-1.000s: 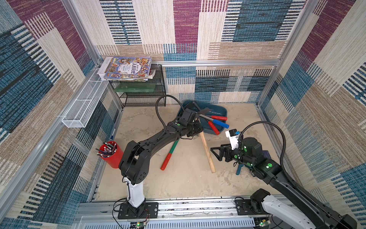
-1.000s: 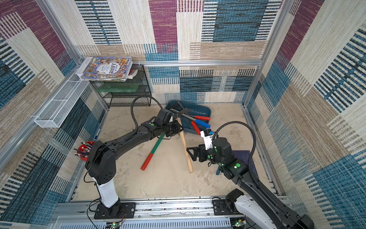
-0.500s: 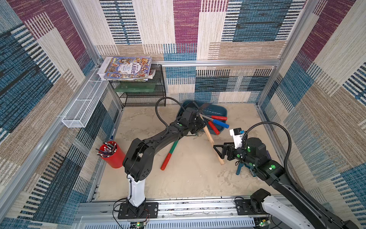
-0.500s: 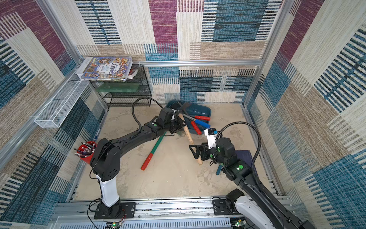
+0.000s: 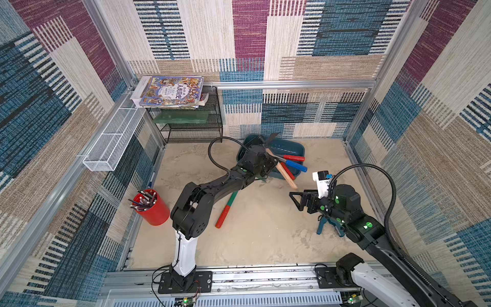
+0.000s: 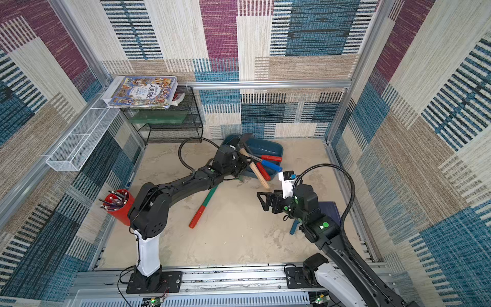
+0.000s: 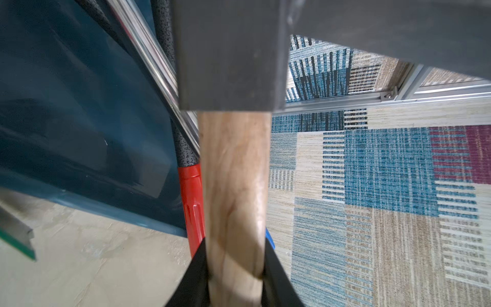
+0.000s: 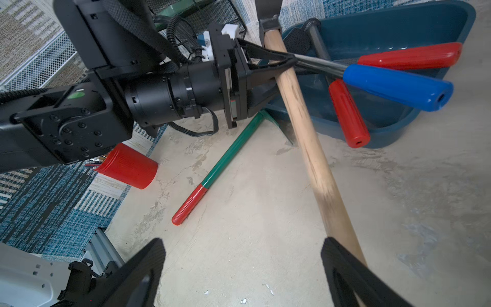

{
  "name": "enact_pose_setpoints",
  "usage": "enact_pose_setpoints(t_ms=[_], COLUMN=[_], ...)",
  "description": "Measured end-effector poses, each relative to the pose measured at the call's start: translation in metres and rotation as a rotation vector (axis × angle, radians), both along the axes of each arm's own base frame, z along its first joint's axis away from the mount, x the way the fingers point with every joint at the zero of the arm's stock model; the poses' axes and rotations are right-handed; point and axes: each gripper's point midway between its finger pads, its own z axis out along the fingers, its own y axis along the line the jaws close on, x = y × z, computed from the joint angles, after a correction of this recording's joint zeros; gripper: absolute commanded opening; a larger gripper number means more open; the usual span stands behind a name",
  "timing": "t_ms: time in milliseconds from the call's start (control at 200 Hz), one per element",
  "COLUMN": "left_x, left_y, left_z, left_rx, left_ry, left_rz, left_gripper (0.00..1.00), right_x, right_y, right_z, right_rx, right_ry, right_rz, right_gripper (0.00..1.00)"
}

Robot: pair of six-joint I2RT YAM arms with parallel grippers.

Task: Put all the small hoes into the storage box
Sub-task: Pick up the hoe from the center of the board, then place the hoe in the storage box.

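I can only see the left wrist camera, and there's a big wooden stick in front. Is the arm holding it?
Observer: Yes. In the right wrist view the left gripper has its jaws shut on the small hoe, on the wooden handle below the head.
Operator: Is it in the box?
Observer: Not yet. In both top views its head appears over the far edge of the storage box, and the handle slants out over the sandy floor.
Operator: And the other arm?
Observer: The right gripper is open and empty beside the handle's end.

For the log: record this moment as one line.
left end effector: shut on small hoe | small hoe: over storage box edge | right end effector: open, empty
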Motion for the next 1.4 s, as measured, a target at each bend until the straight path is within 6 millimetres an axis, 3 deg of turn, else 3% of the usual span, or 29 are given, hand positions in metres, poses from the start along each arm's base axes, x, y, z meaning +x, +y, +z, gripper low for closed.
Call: enact_pose_setpoints(t_ms=[391,601,1397], left_x=[0.02,0.029,0.048], left_y=[-0.002,-0.003,0.001], left_z=[0.014,-0.003,-0.018], left_rx=[-0.147,-0.208,-0.354], left_ry=[-0.028,0.019,0.091], left_rz=[0.121,0.182,0.325], left_gripper=[0.0,0.0,0.0], right_x=[0.001,0.001,-0.001], right_y=[-0.007,-0.008,-0.011], right_z=[-0.001,-0.002,-0.006], right_rx=[-0.006,-0.008,-0.001], right_ry=[0.003,0.006,0.01], right_rz=[-0.031,-0.033,-0.041], right_gripper=[0.96,0.96,0.96])
